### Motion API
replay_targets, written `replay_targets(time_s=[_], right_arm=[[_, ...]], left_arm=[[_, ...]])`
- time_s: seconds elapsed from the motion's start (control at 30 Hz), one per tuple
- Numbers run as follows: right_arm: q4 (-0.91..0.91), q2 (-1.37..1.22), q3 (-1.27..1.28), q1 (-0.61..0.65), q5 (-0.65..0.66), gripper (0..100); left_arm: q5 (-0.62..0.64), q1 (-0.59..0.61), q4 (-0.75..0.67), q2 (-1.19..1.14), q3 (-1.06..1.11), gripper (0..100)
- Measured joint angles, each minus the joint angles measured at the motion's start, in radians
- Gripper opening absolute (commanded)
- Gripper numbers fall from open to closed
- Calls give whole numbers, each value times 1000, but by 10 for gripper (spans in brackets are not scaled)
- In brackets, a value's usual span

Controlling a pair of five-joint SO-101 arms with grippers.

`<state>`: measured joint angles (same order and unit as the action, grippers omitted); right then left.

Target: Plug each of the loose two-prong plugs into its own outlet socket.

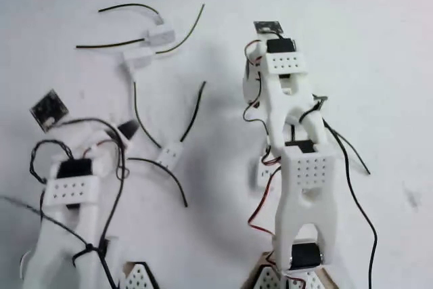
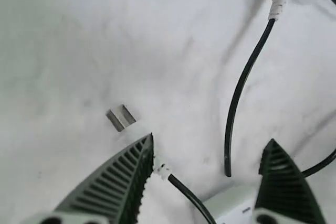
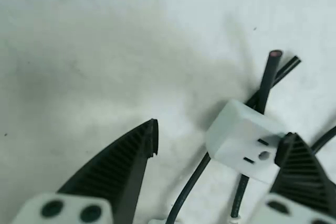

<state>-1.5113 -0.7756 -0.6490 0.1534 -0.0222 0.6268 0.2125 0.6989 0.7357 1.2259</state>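
Note:
My left gripper stands open low over the table, seen as a dark finger tip in the high view. A white plug body with a black cord lies between its fingers. Two small metal prongs show on the table just beyond one finger. A white outlet socket lies right of that gripper, and two more white pieces sit together farther back. My right gripper is open beside a white outlet socket that rests on crossed black cords; one finger overlaps its corner.
Loose black cords curve across the table's middle and back left. Black square camera boards are mounted on the two arms. The right arm stands folded at centre right, partly hiding a white piece.

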Motion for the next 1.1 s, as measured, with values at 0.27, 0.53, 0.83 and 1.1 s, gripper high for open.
replay_targets(time_s=[0.27, 0.53, 0.83, 1.1], right_arm=[[12, 0, 2, 0, 0, 348], [12, 0, 2, 0, 0, 348], [26, -14, 0, 0, 0, 348], [71, -61, -14, -2, 0, 348]], left_arm=[[58, 0, -71, 0, 77, 317], [46, 23, -12, 0, 14, 320], [-652, 169, 155, 0, -344, 316], [-1450, 114, 222, 0, -387, 316]])
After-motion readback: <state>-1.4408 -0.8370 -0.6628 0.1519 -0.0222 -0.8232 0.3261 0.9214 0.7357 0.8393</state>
